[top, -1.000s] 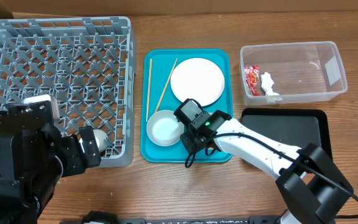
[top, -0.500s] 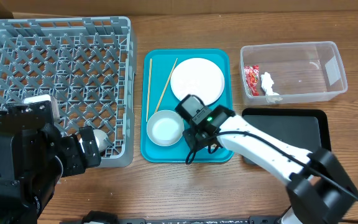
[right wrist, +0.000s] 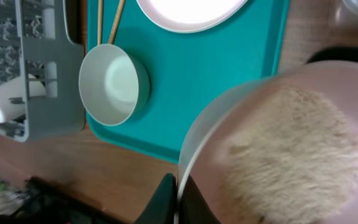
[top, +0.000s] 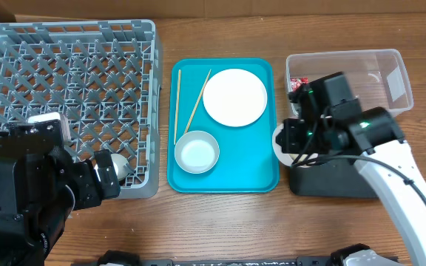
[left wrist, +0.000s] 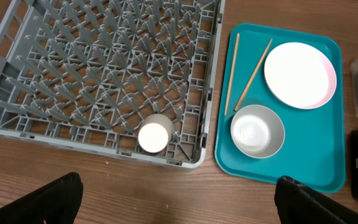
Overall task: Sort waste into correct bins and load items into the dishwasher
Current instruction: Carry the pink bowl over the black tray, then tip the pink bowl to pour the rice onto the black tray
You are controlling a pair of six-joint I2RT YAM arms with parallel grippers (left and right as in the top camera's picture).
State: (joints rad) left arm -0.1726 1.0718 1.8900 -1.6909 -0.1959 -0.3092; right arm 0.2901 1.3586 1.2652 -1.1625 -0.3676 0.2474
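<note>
cup [left wrist: 154,137] sits in the rack [left wrist: 98,56]. my right claw [right wrist: 180,198] grips the rice [right wrist: 291,155] plate [right wrist: 253,102] at the black tray [top: 342,181]; left claw [left wrist: 176,186] gapes empty. large plate [top: 234,97], bowl [top: 197,152], chopsticks [top: 196,102] not yet loaded.

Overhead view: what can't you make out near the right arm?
Overhead: only a rim sliver of the small plate shows past the right arm.
Overhead: the left end of the clear tub lies under that arm.
Right wrist: the rice is blurred, too close.
</note>
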